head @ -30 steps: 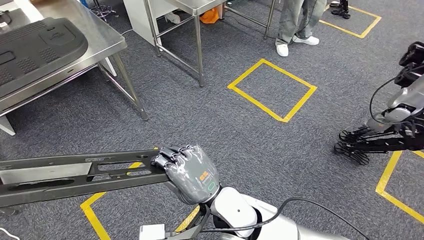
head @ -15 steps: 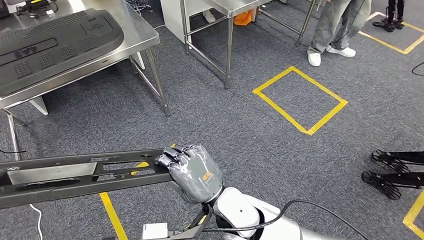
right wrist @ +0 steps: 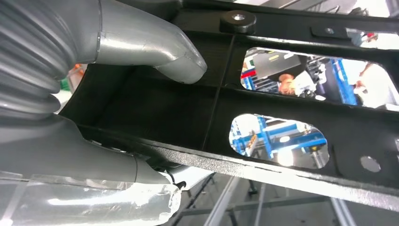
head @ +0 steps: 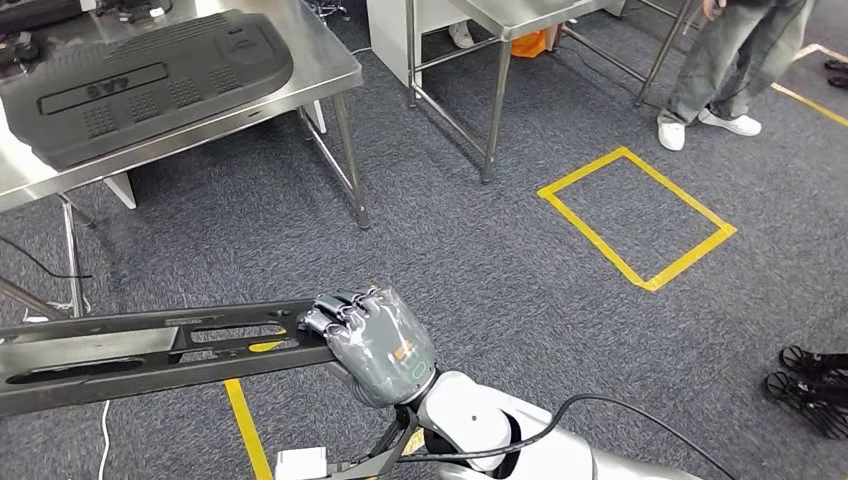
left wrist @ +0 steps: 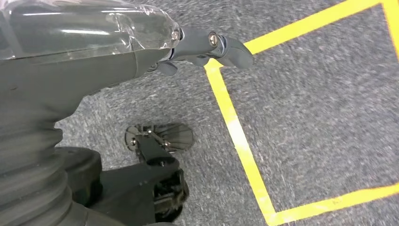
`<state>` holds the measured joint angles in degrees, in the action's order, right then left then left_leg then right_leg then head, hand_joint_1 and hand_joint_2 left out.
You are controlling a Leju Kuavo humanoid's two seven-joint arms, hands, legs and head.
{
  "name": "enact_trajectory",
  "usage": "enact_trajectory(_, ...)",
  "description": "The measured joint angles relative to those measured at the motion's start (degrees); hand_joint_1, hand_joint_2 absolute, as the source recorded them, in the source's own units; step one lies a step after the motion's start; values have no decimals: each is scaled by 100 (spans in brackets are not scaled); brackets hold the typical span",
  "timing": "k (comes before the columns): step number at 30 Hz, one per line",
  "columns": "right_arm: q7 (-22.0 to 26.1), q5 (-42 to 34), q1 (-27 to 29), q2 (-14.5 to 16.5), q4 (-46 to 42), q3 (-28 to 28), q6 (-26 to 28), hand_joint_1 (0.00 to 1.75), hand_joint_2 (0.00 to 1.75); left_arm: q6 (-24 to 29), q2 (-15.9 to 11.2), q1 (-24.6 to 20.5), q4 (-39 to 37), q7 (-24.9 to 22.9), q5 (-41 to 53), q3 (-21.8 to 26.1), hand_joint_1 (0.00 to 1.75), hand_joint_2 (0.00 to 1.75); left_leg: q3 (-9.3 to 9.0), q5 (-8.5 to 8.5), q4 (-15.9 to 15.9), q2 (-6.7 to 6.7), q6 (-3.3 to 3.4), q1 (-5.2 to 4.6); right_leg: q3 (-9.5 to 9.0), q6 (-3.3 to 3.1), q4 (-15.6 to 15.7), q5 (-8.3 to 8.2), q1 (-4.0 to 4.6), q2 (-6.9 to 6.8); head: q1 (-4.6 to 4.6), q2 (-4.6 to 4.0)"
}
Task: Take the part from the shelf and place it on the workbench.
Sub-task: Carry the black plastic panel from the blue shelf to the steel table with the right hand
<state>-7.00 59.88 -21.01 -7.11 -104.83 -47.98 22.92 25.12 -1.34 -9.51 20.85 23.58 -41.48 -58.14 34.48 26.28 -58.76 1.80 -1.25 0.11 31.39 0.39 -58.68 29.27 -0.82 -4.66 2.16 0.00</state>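
Right hand (head: 375, 340): gripping end of long black part (head: 140, 350), held over carpet. Left hand (left wrist: 207, 44): open and empty. Worktop (head: 300, 85) at 11 o'clock.

Black part (head: 150, 350), grey hand (head: 375, 340), grey carpet (head: 500, 280) with yellow tape squares (head: 640, 215)

Part (head: 130, 350) low at left in right hand (head: 375, 340), workbench (head: 320, 75) ahead at upper left, person (head: 720, 70) far right.

Long, flat black part (head: 140, 352) with slotted cut-outs, held level above the carpet, one end clasped under the right hand's fingers (head: 335, 312), the rest reaching away from them.
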Motion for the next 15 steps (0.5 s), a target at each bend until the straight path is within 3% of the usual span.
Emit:
enact_trajectory(2,-2,-2,-8,1,0,0,-2,175,175,10,-1,9,0,8,-4,1,0,175,-19,-3,33,-71,79,15,-33,68,-17,53,-8,14,10,0)
enact_trajectory(4,-4,-2,-15,1,-1,0,-4,175,175,13,-3,6,0,14,-5,2,0,175,-53,-13,69,-137,158,37,95,100,-349,277,-19,201,28,0)
enact_trajectory(6,-9,-2,-17,1,-1,0,-5,175,175,13,-4,1,0,16,-5,2,0,175,-56,-7,73,-209,209,28,500,94,-1140,644,-14,389,72,0)
enact_trajectory(7,-12,-2,-9,0,-1,0,-7,175,175,12,-4,2,0,15,-7,2,0,175,-58,-3,71,-258,223,17,715,87,-1517,757,-8,425,92,0)
enact_trajectory(8,-15,-2,1,-1,0,-1,-10,175,175,13,-4,5,0,15,-9,2,0,175,-64,2,69,-316,230,7,849,76,-1717,750,-2,440,100,0)
enact_trajectory(9,-17,-2,9,-1,0,-1,-14,175,175,14,-4,7,0,15,-15,2,0,175,-73,8,65,-377,234,0,870,56,-1675,619,3,451,103,0)
enact_trajectory(10,-17,-3,14,-1,0,-1,-18,175,175,17,-4,8,0,14,-23,2,0,175,-88,16,59,-438,233,-6,771,28,-1386,382,7,476,107,0)
enact_trajectory(12,-17,-8,15,-1,1,-2,-28,175,175,21,-3,8,0,15,-40,2,0,175,-99,44,32,-541,211,-14,453,-32,-560,-49,6,646,116,0)
enact_trajectory(13,-16,-13,12,-1,1,-2,-32,175,175,22,-3,8,0,15,-49,3,0,175,-84,55,17,-583,190,-13,344,-47,-265,-158,3,738,111,0)
enact_trajectory(15,-19,-24,9,-1,1,-3,-36,175,175,27,-3,15,0,14,-58,3,0,175,-42,59,6,-650,123,10,285,-61,-80,-167,18,836,103,0)
